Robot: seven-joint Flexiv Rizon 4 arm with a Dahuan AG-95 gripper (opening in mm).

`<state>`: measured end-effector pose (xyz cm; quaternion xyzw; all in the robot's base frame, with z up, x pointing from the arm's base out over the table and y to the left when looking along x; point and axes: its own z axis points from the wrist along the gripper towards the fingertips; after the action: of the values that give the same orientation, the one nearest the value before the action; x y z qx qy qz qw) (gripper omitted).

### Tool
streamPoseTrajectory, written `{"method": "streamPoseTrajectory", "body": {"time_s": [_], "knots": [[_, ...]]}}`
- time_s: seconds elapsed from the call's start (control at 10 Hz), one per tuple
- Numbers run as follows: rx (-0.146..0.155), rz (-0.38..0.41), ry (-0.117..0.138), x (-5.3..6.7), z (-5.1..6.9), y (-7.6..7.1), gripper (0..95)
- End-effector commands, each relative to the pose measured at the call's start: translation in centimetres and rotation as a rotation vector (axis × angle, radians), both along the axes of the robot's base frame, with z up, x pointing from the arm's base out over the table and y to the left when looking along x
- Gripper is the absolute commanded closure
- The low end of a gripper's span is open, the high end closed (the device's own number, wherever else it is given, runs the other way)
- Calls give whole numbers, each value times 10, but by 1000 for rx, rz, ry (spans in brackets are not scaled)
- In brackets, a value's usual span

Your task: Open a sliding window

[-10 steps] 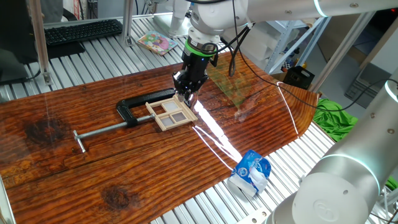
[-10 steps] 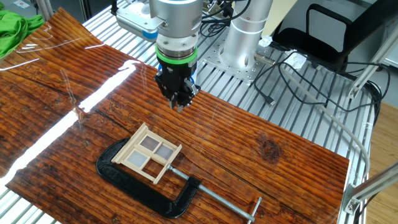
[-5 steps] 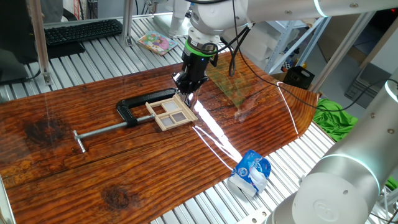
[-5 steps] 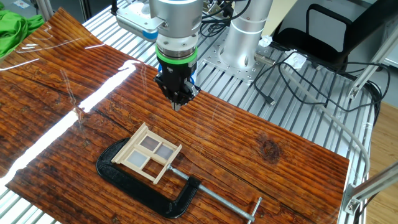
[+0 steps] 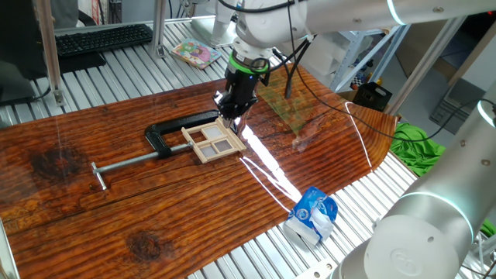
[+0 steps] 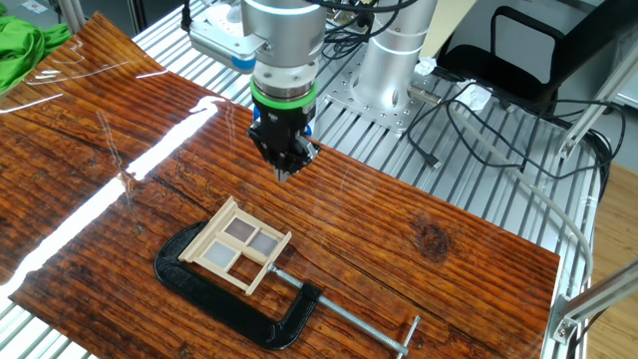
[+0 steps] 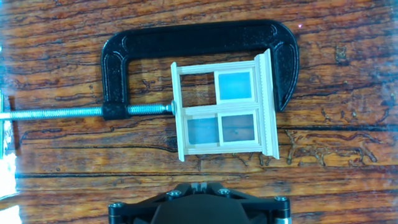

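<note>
The sliding window (image 7: 222, 110) is pale, light wood with bluish-grey panes, set within the black C-clamp (image 7: 186, 43), whose screw bar (image 7: 56, 112) is bare silver metal. The bench (image 6: 419, 239) is reddish-brown wood with dark streaked grain and knots, crossed by a bright white glare. The tool (image 6: 285, 172) is black below a green ring (image 6: 283, 96); a green cloth (image 6: 20, 45) lies at ten o'clock in the other fixed view, and a blue-and-white packet (image 5: 311, 214) at five o'clock in one fixed view.

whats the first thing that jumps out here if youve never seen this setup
The small pale sliding window lying flat on the dark wooden table, pinched in a black C-clamp. Just above it hangs the arm's claw, fingers together, touching nothing. A crumpled blue-and-white packet sits near the table's edge.
</note>
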<state>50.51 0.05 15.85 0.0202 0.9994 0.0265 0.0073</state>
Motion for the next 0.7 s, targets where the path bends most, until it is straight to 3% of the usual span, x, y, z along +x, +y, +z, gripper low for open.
{"method": "streamPoseTrajectory", "body": {"time_s": [0.1,0.7], "knots": [[2,9,-2,2,-4,-3,950],[4,29,-11,14,-27,-10,950]]}}
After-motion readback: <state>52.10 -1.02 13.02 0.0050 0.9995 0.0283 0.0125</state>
